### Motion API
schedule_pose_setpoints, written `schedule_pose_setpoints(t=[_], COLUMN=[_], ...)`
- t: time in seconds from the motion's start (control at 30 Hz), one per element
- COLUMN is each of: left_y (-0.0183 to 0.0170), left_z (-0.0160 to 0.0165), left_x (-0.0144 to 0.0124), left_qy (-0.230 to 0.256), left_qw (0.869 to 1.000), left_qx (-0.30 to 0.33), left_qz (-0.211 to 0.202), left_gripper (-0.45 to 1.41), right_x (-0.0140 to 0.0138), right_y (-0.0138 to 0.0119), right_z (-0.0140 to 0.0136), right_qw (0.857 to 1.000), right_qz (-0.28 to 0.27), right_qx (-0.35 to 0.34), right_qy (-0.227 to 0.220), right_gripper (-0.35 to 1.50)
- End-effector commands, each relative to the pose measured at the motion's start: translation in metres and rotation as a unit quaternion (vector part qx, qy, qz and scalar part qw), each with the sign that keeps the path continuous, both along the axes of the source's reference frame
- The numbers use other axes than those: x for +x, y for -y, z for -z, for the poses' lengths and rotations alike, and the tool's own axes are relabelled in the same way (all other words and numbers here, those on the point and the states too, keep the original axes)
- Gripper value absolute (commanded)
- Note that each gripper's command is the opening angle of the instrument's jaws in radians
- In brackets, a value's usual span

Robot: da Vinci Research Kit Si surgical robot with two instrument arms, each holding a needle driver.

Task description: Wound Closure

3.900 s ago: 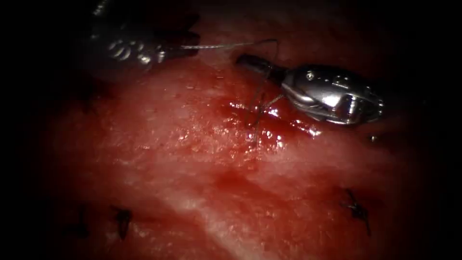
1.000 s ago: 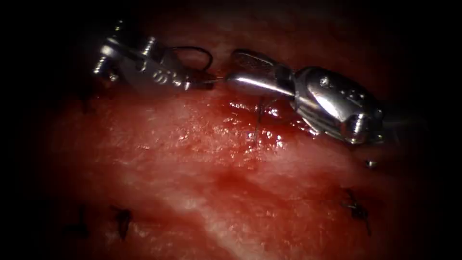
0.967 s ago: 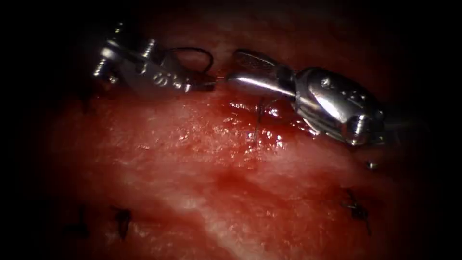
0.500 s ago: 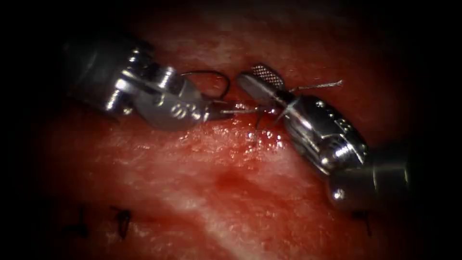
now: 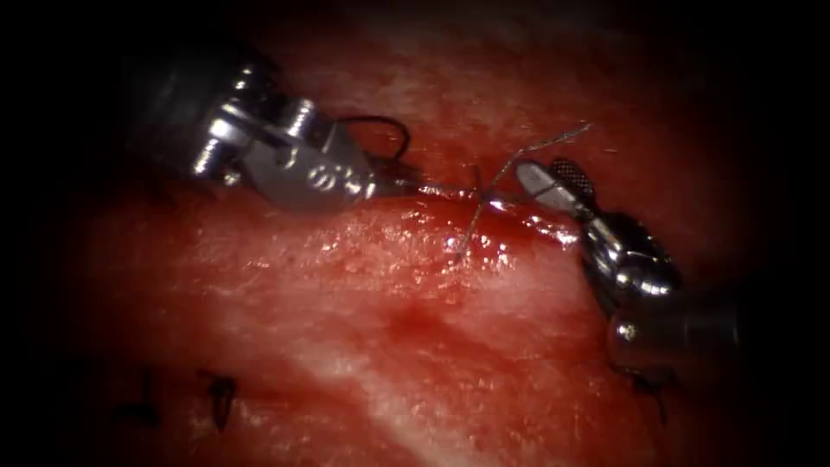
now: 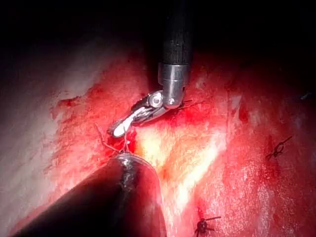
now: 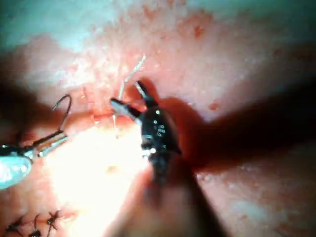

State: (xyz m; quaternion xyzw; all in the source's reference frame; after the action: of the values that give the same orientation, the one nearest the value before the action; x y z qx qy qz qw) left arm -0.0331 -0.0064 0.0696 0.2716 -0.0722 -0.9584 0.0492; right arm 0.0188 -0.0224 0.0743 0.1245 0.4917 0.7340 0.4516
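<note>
Your left tool (image 5: 402, 182) comes in from 10 o'clock. Its jaws are closed on the needle (image 5: 391, 130), gripped near one end of the curve; which end I cannot tell. The needle is free of the tissue (image 5: 363, 346) and arches above the jaws, to the left of the stitch.

From those jaws the thread (image 5: 450, 192) runs to 3 o'clock and crosses itself at a knot (image 5: 481, 195) on the cut (image 5: 519, 216). One loose tail points toward 2 o'clock, another toward 6 o'clock.

Your right tool (image 5: 546, 173) enters from 4 o'clock. Its jaws are narrowly apart and hold nothing, just to the right of the knot, near the upper tail.

My judgement is that a throw is being set here. To do it well:

- Make the pull from the left low and along the tissue, so that the knot sits flat on the cut and does not lift the edges.
- Mind the needle point near the surface.
- If you take the tail, grip it far from the knot; the red fluid (image 5: 553, 232) makes it slippery.
- Older stitches (image 5: 220, 398) lie at 7 o'clock, well apart.
</note>
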Motion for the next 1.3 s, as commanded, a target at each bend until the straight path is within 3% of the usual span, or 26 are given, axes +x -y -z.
schedule_pose_setpoints(t=[0.03,0.23,0.6,0.9,1.0,1.03,1.1,1.17,1.2,1.3], left_y=[0.0004,0.0005,0.0006,0.0006,0.0005,0.0005,0.0004,0.0004,0.0003,0.0003], left_z=[-0.0006,-0.0007,-0.0007,-0.0007,-0.0008,-0.0008,-0.0009,-0.0009,-0.001,-0.001], left_x=[-0.0006,-0.0006,-0.0006,-0.0006,-0.0007,-0.0007,-0.0007,-0.0007,-0.0006,-0.0006], left_qy=[0.0,0.0,0.0,-0.002,-0.003,-0.003,-0.003,-0.002,-0.004,-0.007], left_qw=[1.0,1.0,1.0,1.0,1.0,1.0,1.0,1.0,1.0,1.0], left_qx=[0.001,0.0,0.0,0.002,0.003,0.003,0.003,0.003,0.002,0.002], left_qz=[0.0,0.0,0.0,0.002,0.002,0.002,0.002,0.002,0.002,0.002], left_gripper=[-0.45,-0.45,-0.45,-0.45,-0.45,-0.45,-0.45,-0.45,-0.45,-0.45], right_x=[0.0008,0.0015,0.0031,0.0037,0.0036,0.0036,0.0034,0.0028,0.0026,0.0019], right_y=[0.0006,-0.001,-0.0013,-0.0012,-0.0013,-0.0013,-0.0012,-0.0012,-0.0013,-0.0018], right_z=[-0.0002,-0.0011,-0.0027,-0.0036,-0.0035,-0.0034,-0.0031,-0.0024,-0.002,-0.0004], right_qw=[1.0,0.999,0.996,0.996,0.996,0.997,0.997,0.997,0.997,0.998], right_qz=[-0.005,-0.02,-0.021,-0.016,-0.017,-0.016,-0.018,-0.017,-0.013,-0.018], right_qx=[0.007,0.015,0.063,0.073,0.071,0.068,0.065,0.067,0.065,0.058], right_qy=[-0.011,-0.03,-0.065,-0.057,-0.048,-0.043,-0.036,-0.037,-0.034,-0.023], right_gripper=[1.03,1.01,0.98,0.98,0.89,0.79,0.41,-0.25,-0.35,-0.35])
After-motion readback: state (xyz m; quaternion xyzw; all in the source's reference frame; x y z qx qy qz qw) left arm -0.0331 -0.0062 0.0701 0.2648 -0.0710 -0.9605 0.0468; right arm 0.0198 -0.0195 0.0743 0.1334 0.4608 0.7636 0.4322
